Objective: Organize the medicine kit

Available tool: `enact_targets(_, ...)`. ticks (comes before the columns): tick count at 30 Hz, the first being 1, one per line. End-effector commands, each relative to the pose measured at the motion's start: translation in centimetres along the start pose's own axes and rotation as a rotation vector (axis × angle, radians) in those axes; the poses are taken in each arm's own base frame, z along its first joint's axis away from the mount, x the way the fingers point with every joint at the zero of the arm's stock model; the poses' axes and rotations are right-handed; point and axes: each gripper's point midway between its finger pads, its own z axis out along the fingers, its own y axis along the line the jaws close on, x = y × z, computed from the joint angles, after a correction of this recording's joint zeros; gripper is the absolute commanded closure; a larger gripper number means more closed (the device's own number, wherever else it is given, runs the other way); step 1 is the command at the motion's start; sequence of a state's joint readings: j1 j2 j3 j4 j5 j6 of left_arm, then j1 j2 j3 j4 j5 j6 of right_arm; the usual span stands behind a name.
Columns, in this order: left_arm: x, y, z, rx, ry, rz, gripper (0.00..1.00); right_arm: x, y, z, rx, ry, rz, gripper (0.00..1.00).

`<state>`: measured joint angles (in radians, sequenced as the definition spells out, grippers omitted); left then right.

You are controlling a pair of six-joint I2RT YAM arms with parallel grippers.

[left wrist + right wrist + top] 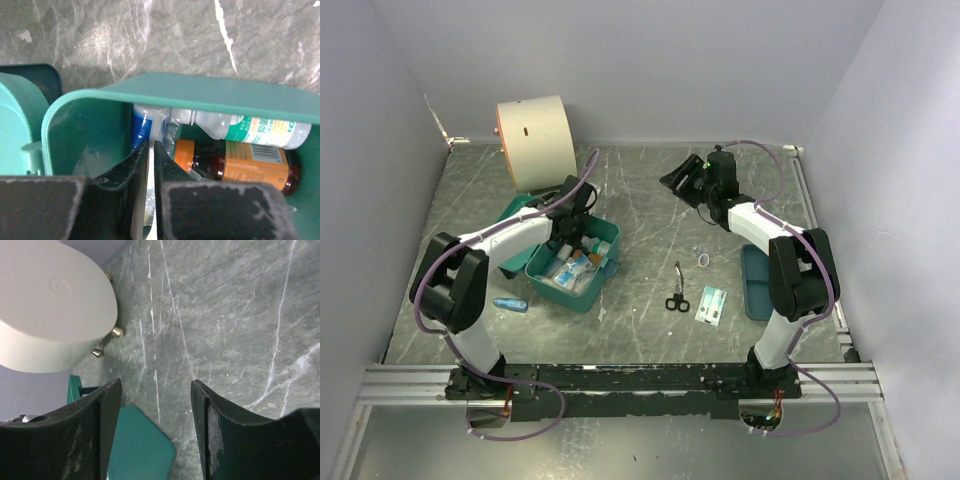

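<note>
left claw [151,146]: its fingers [125,185] are standing closed down to a thin slit, tips pointing into the medicine kit [200,90]. a pale sliver is showing in the slit; you cannot tell whether it is being pinched or merely lying behind.

inside the kit, just past the tips, a blue-and-white pack [142,125] is leaning on the far wall. beside it a clear bottle [250,127] with a green-and-white label is lying on its side, alongside a brown bottle [250,167] with an orange label.

from above you are seeing the left claw [578,228] hanging over the far end of the medicine kit [570,298]. the kit is sitting on the table [640,210] with its lid [520,210] lying open on the far-left side.

right claw [156,386]: its jaws are standing wide apart with mostly bare table and a teal piece showing between them. it [680,180] is hovering well to the right of the kit and beyond it.

around the kit:
- a cream drum [535,140] is lying on its side just beyond the lid.
- a small blue tube [510,303] is lying near the kit's left corner.
- scissors [676,298] are lying to the right of the kit, with a white packet [711,303] further right.
- a blue-teal tray [755,285] is sitting furthest right, partly hidden by the right arm.
</note>
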<state>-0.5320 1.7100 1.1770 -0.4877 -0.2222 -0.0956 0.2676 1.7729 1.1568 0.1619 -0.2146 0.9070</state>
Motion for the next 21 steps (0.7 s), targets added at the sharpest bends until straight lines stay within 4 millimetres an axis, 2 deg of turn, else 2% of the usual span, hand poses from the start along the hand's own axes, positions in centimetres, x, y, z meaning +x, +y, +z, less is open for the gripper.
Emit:
enact_targets(1,-0.5,0.3,1.4,-0.042,-0.023,0.015,0.81,-0.5,0.1,-0.3,-0.011,-0.017,0.000,0.43)
enact_targets(8,1.1,-0.2,2.3,-0.027,0.017,0.024,0.82,-0.6,-0.3,-0.5,0.013,-0.025,-0.010,0.43)
enact_targets(14,-0.1,-0.2,1.4,-0.018,-0.003,0.023,0.78,-1.0,-2.2,-1.1,0.129,-0.035,-0.049,0.44)
enact_targets(17,-1.9,0.0,-0.1,-0.014,-0.049,0.008,0.74,-1.9,-3.5,-2.2,0.213,-0.062,-0.100,0.44)
enact_targets(21,-3.9,0.1,-3.4,0.024,-0.123,0.013,0.65,-3.4,-6.3,-4.9,0.374,-0.119,-0.150,0.44)
